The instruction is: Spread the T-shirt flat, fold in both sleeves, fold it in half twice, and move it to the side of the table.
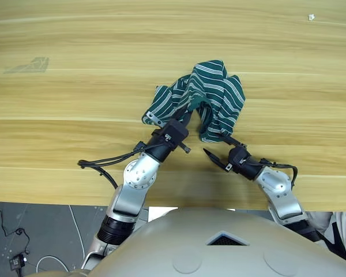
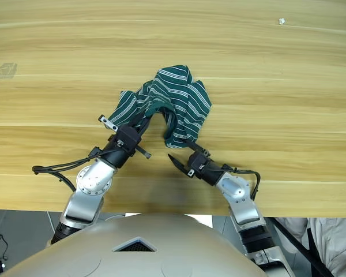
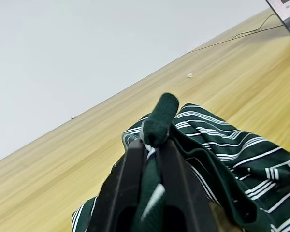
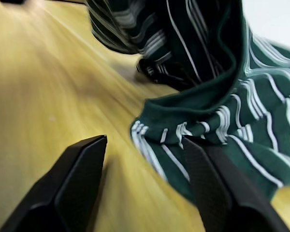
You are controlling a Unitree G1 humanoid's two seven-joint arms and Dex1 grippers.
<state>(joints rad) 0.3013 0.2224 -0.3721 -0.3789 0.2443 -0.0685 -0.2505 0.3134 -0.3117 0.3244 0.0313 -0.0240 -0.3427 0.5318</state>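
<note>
Near the middle of the surface (image 1: 75, 34), toward its near edge, the shirt (image 1: 210, 95) lies as 1 crumpled heap, dark green with thin white stripes. It is not spread flat: the cloth bunches into a raised hump, and folds hang down on both sides of it. No sleeve can be told apart in the heap. The left hand (image 3: 152, 145) is pressed together on a fold at the near side of the heap. Its 2 fingers (image 3: 123, 179) pinch a plain dark green band of cloth, and a rolled end of that band stands up past the fingertips. The cloth at this grip is raised off the wood. The right hand (image 1: 214, 144) sits low over the surface at the near right corner of the heap, with its 2 fingers (image 4: 77, 179) spread well apart and holding nothing. A striped edge of the shirt lies just beyond the gap between them, close to 1 fingertip; whether that finger touches the cloth cannot be told. Both hands are near each other, with the hanging folds between them. A small white scrap (image 1: 311, 17) lies on the far right of the surface, well apart from the shirt. A faint grey patch (image 1: 29, 65) marks the wood at far left.
</note>
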